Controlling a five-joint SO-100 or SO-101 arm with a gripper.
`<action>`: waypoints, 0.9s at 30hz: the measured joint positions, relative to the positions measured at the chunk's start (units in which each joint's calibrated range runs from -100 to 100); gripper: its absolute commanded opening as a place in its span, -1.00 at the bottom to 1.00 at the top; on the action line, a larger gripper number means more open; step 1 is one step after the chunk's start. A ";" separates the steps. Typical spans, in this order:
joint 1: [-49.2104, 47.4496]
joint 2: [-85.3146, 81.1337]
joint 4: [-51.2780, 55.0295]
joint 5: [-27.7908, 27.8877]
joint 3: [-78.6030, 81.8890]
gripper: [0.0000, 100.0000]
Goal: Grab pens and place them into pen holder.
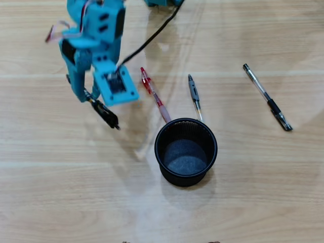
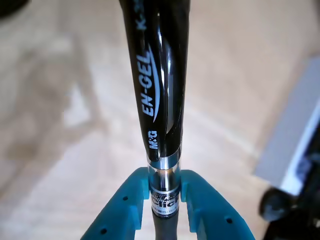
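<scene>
While its teal two-finger gripper point(image 2: 164, 192) clamps a glossy black ballpoint pen point(image 2: 159, 75), the round black wire-mesh pen holder point(image 1: 186, 152) right of it in the overhead view sits empty. Beyond the gripper, a red-and-clear pen point(image 1: 154, 95), a grey pen point(image 1: 194, 95) and a clear black-ended pen point(image 1: 266, 96) lie on the pale wooden table point(image 1: 263, 202), apparently all to collect.

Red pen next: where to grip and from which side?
Grip the red pen on its upper half, near the red clip, coming straight down with the fingers across the barrel. It lies flat and diagonal in the overhead view, its lower end against the pen holder, so the far end looks clearer. The pincer currently holds the black pen.
</scene>
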 measured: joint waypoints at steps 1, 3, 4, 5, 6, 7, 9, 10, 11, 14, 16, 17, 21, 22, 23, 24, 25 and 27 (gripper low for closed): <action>-2.20 -3.64 -4.65 -1.25 1.77 -0.96; -7.09 -10.66 -15.59 -3.34 7.44 -0.96; -9.46 -13.88 -21.45 -4.90 11.33 -0.96; -11.65 -16.50 -27.56 -6.89 15.67 -0.96; -13.59 -18.28 -33.68 -8.92 20.36 -0.96; -15.28 -19.04 -39.53 -11.11 24.79 -0.96; -18.15 -18.20 -48.92 -15.13 32.05 -0.96; -19.16 -16.67 -51.25 -16.74 33.55 -0.96; -19.84 -14.90 -52.28 -18.10 33.82 -0.96; -20.94 -9.48 -54.18 -20.61 32.67 -0.96; -21.19 -4.91 -54.44 -21.60 30.54 -0.96; -21.19 -2.88 -54.44 -22.01 29.13 -0.96; -21.19 3.05 -54.44 -24.00 25.76 -0.95; -21.19 4.23 -54.52 -24.67 25.76 -0.95; -21.19 5.08 -54.52 -25.14 25.76 -0.93; -21.19 5.50 -54.52 -25.51 25.76 -0.90; -21.11 5.67 -54.52 -25.72 25.76 -0.85; -21.19 5.67 -54.61 -25.82 25.76 -0.78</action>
